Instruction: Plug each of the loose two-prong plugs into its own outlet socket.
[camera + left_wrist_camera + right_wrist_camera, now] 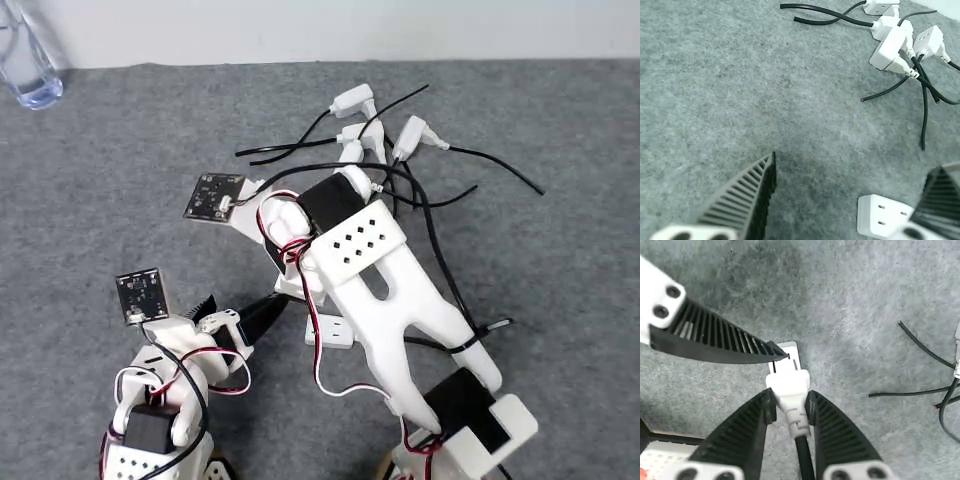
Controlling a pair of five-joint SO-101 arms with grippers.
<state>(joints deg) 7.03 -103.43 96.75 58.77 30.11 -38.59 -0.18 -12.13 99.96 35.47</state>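
Right gripper (790, 401) is clamped on a white plug (788, 385), prongs still well short of the outlet socket (792, 351). Left gripper (855, 167), jaws apart, sits beside the socket, likely to brace it. Loose plugs (375, 135) lie well beyond the socket.

A white socket (885, 216) lies beside the tool (856, 162), fingers spread.

Two arms (390, 290) (160, 400) stood near. One outlet socket (330, 332) lay by them, one plug (789, 390) held clear of it. Far off, four white plug pieces (352, 100) lay among black cables (924, 120).
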